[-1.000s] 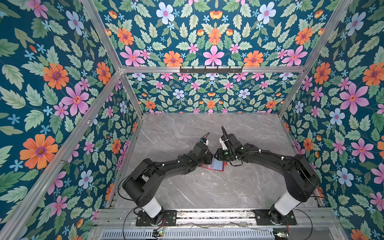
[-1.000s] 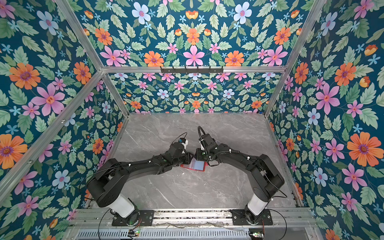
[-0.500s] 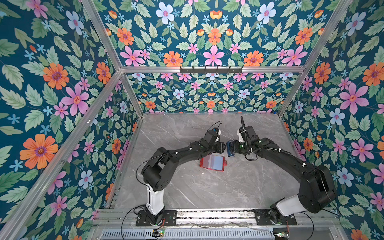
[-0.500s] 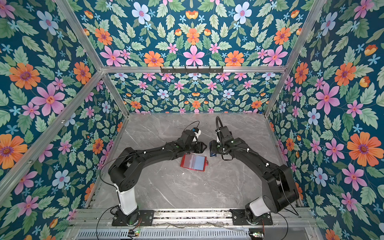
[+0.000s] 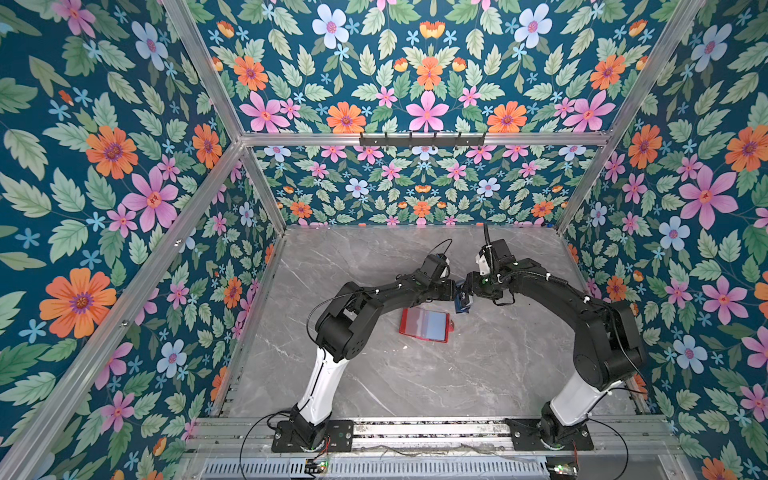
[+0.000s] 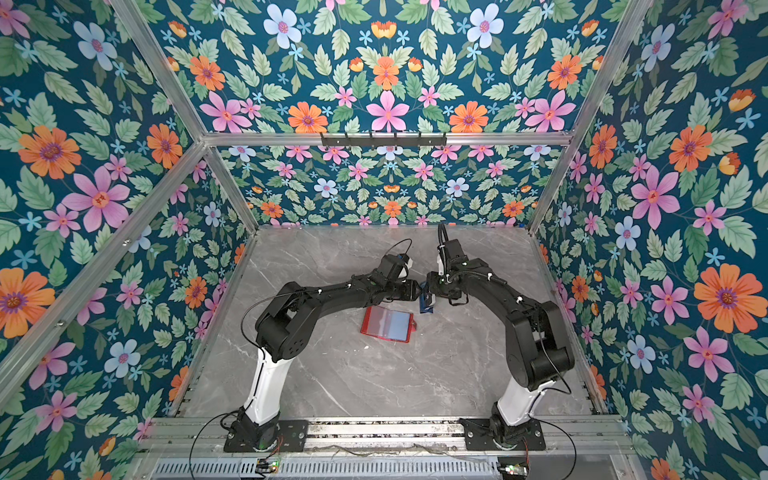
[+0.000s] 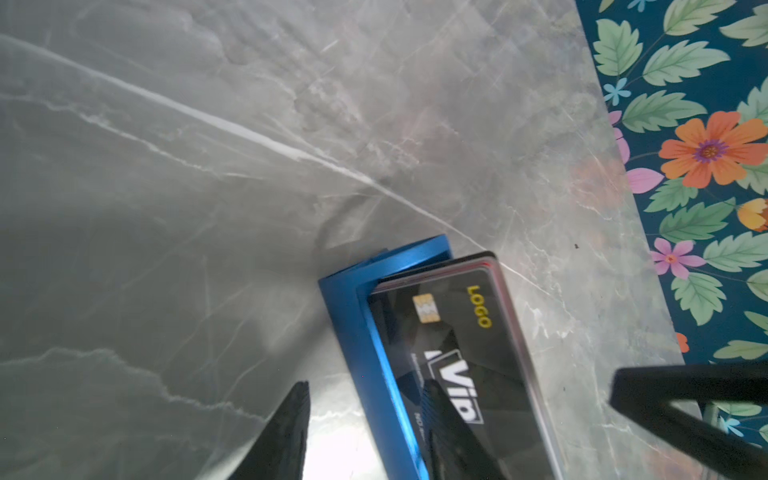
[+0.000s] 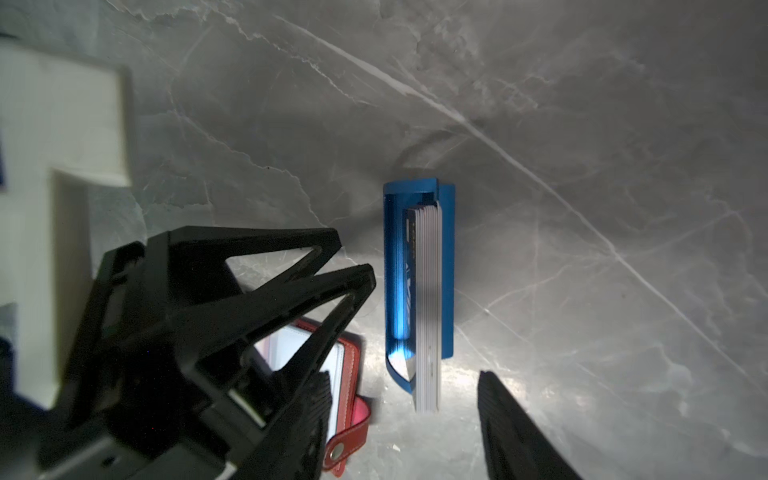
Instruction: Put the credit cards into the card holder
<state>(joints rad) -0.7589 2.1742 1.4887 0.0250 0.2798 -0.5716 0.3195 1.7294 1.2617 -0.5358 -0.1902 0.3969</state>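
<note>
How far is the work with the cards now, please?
Done: the card holder lies open. In hand: the left gripper and right gripper, both open, are at the credit cards, none gripped yet. Left: the stack sits in the blue stand; the sleeves look empty.

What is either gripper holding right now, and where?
Nothing. The left gripper and right gripper are both open near the credit cards, which sit in the blue stand.

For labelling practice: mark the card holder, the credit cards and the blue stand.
card holder (image 5: 424,325): in a top view, its open inner sleeves.
credit cards (image 8: 428,311): right wrist view, the stack's white edges.
blue stand (image 7: 353,332): left wrist view, its side wall.
</note>
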